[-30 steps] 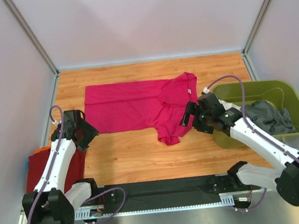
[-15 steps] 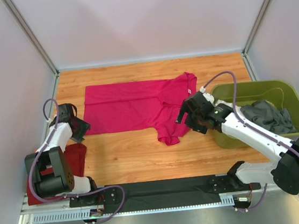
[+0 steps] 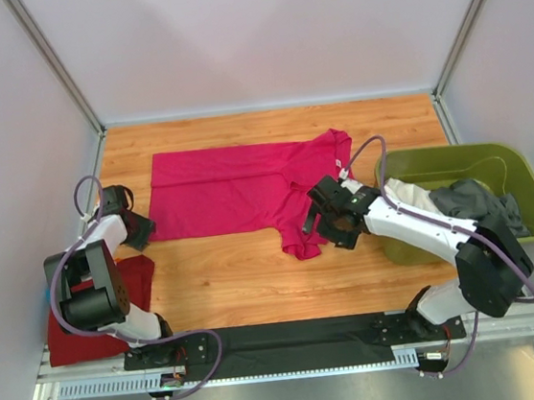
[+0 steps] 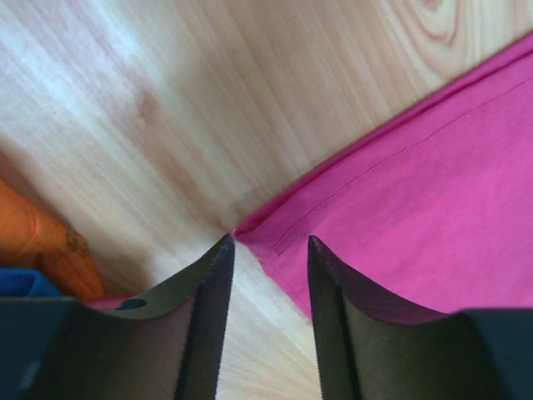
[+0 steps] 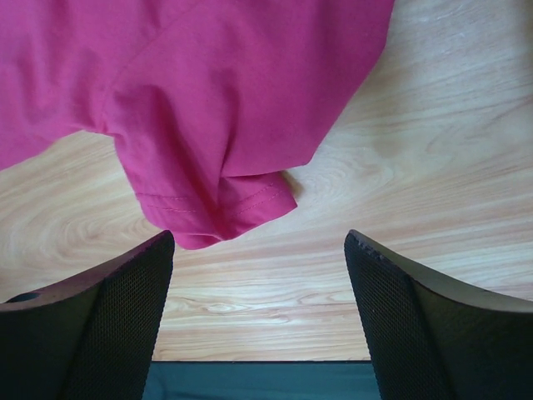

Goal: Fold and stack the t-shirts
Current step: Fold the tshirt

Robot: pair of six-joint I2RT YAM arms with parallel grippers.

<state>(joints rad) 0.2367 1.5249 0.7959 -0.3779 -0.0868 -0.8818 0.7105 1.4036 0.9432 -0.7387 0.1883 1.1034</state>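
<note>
**Soft, even light; near parts blur**

The overhead view is bright and even, with diffuse shadows on the light wooden tabletop (image 3: 238, 281). In the left wrist view a pale sheen crosses the wood, the left gripper (image 4: 269, 242) looks soft-edged, and shadow pools beneath the hem of the bright magenta-pink cloth t-shirt (image 4: 433, 217). The right wrist view shows stitching crisply.

Pale walls (image 3: 258, 37) enclose a wooden tabletop (image 3: 256, 269).

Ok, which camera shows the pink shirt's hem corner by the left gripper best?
Left wrist: the hem corner sits close up, just ahead of the left gripper, stitching visible. The top view shows it small beside the gripper. The right wrist shows only the sleeve.
</note>
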